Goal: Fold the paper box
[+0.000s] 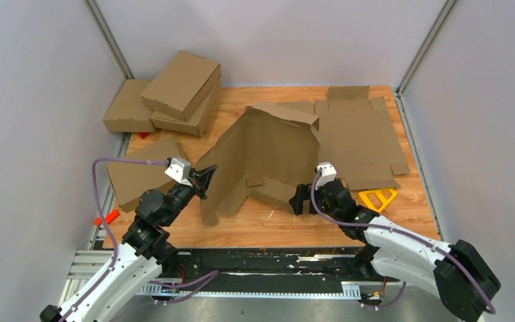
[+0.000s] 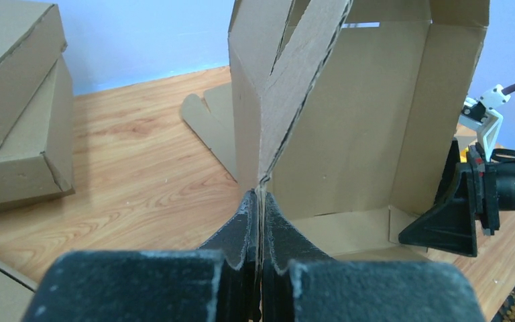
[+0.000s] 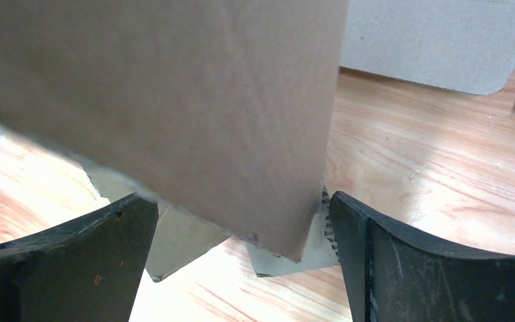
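You're in a lab-style robot test cell, not a home or shop. Plain pale panels (image 1: 33, 100) wall in the wood-grain table (image 1: 275, 228) on three sides, with metal posts (image 1: 110, 40) at the back corners. Slotted aluminium rails (image 1: 275, 290) run along the near edge by the left arm (image 1: 117, 268) and right arm (image 1: 402, 245). Folded cardboard boxes (image 1: 181, 84) and a flat blank (image 1: 362, 141) sit stockpiled at the back.
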You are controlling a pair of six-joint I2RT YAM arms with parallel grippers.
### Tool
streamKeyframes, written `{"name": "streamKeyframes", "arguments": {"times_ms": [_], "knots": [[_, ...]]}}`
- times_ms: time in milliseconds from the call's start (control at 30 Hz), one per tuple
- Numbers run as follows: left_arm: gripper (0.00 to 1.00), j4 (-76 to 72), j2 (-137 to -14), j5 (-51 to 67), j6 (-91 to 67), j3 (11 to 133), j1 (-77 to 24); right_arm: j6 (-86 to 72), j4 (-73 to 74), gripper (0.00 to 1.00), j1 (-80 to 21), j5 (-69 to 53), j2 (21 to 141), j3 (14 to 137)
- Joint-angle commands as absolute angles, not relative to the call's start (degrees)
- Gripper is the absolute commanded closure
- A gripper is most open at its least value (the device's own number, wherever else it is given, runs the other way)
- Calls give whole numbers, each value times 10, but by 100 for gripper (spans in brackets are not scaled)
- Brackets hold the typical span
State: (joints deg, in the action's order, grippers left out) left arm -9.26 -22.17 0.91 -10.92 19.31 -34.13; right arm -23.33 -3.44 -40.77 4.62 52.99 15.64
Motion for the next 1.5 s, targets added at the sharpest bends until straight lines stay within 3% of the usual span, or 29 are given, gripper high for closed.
{"name": "streamKeyframes", "arguments": {"times_ms": [0, 267, 500, 800, 1033, 1467], "knots": [[100, -89, -239, 18, -106, 212, -344, -204, -14, 0, -444, 102, 576, 197], [100, -73, -252, 2, -112, 224, -345, -190, 36, 0, -516, 191, 678, 261], [100, -52, -250, 1, -123, 240, -344, -253, 103, 0, -528, 273, 682, 285], [100, -80, -246, 42, -118, 222, -344, -302, -21, 1, -367, 87, 602, 200], [100, -84, -246, 47, -117, 216, -344, -344, -2, 0, -323, 68, 615, 200], [100, -84, -244, 50, -119, 214, -345, -484, -67, 13, -285, -40, 642, 169]]}}
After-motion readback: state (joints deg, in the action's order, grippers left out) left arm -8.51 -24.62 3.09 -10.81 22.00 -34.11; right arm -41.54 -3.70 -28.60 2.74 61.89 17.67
